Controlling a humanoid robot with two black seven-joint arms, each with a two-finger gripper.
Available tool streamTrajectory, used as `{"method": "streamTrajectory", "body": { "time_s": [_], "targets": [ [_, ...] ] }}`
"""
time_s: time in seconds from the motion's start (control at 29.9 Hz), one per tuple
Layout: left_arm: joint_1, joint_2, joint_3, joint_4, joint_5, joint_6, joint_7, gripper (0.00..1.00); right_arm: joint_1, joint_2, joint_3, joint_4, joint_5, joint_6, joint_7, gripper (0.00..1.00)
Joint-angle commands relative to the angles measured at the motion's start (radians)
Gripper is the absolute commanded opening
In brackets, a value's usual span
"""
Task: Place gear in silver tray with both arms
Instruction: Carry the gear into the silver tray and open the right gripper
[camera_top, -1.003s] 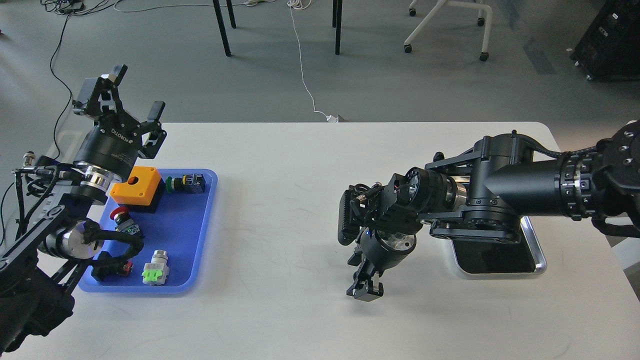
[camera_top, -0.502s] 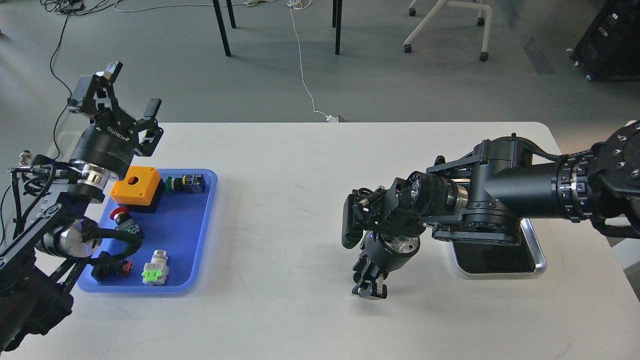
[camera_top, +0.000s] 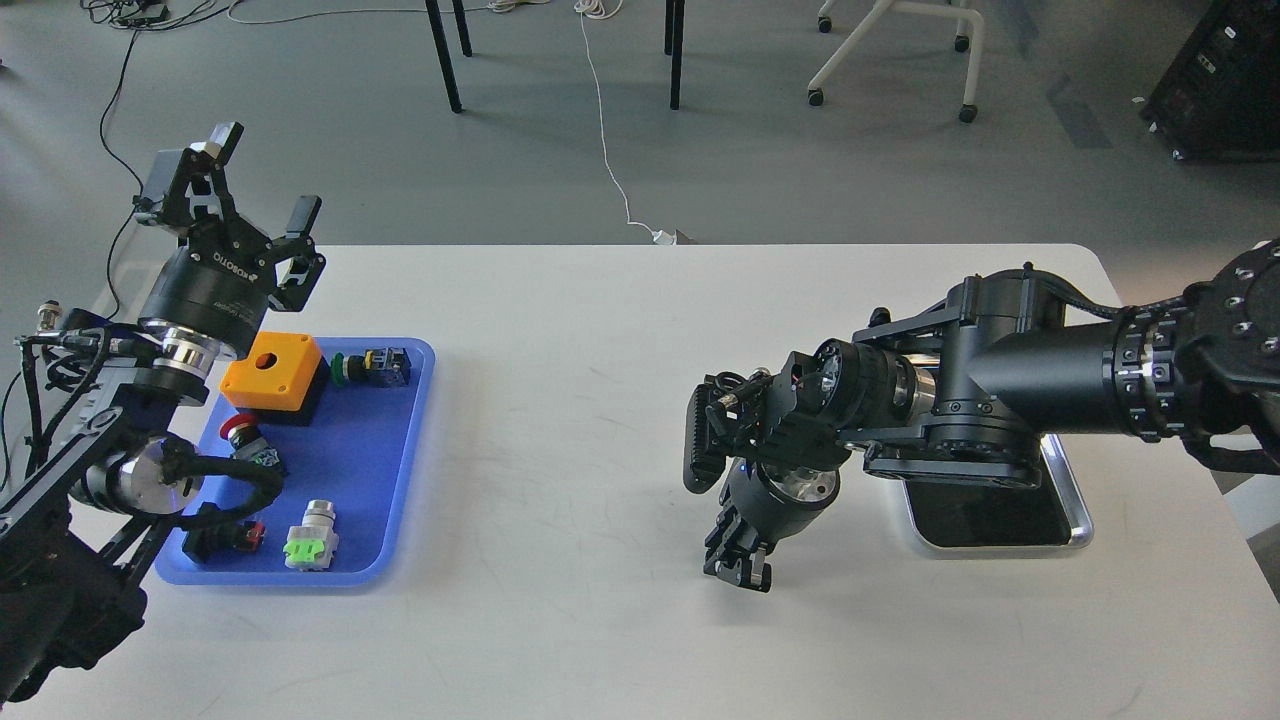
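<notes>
Across the white counter (camera_top: 600, 420), blue tray (camera_top: 400, 470) sits at 9 o'clock, silver tray (camera_top: 1075, 520) at 3 o'clock, partly under the right arm. Left pincer (camera_top: 255, 180) raised, fingers spread, empty; right pincer (camera_top: 740, 572) points down near centre, grip state unreadable.

Right arm (camera_top: 1000, 390) overhangs silver tray (camera_top: 1075, 515); table (camera_top: 560, 400) centre bare

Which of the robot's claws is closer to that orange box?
The left gripper. It hangs open just above and behind the orange box in the blue tray. The right gripper points down far across the table.
</notes>
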Motion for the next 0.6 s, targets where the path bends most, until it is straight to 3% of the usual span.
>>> {"method": "streamTrajectory", "body": {
  "time_s": [0.0, 0.57],
  "targets": [
    [0.000, 0.000, -0.001, 0.000, 0.000, 0.000, 0.002, 0.98, 0.022, -0.020, 0.016, -0.002, 0.004, -0.001, 0.000, 0.12],
    [0.000, -0.039, 0.001, 0.001, 0.004, -0.017, 0.003, 0.98, 0.053, -0.494, 0.076, -0.008, -0.007, -0.008, 0.000, 0.13]
  ]
}}
